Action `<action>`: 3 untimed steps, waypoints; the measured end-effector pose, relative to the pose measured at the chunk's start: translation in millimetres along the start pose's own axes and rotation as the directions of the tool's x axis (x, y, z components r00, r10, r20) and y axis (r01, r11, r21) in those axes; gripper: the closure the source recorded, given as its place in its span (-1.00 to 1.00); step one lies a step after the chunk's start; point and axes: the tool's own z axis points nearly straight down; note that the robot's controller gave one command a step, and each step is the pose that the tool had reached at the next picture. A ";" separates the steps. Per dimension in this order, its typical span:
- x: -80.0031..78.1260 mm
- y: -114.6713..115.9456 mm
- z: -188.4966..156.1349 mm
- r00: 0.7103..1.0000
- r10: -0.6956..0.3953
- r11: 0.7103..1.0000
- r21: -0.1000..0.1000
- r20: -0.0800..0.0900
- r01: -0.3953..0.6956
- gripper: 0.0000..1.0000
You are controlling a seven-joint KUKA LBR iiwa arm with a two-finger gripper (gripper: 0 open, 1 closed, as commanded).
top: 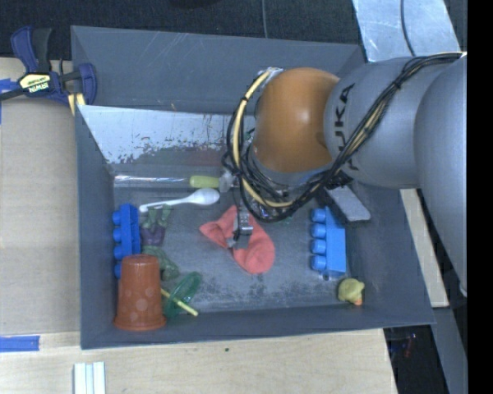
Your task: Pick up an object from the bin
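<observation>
My gripper [243,230] reaches down in the middle of the bin, its fingertips sunk into a crumpled red cloth-like thing [255,251]. The red thing bunches up on both sides of the fingers, so they look shut on a fold of it. A white plastic spoon [185,200] lies just left of the gripper, and a yellow-green stick [204,182] lies behind it near the back wall. A blue toy block [328,240] with round studs sits to the right of the gripper.
At the left wall are a second blue studded block [125,238], a purple-green toy [154,228], an upturned orange-brown cup [140,294] and a green leafy piece [181,292]. A small yellow-green toy [350,290] lies in the front right corner. A grey flat piece [349,202] lies under the arm.
</observation>
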 end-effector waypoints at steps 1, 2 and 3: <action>-24.2 14.7 9.5 0.994 -0.113 0.994 -0.002 0.003 0.113 -1.00; 12.8 -64.1 38.7 1.000 0.019 1.000 0.000 0.000 -0.019 -1.00; 30.7 -35.4 43.6 1.000 0.026 1.000 -0.007 0.010 -0.026 1.00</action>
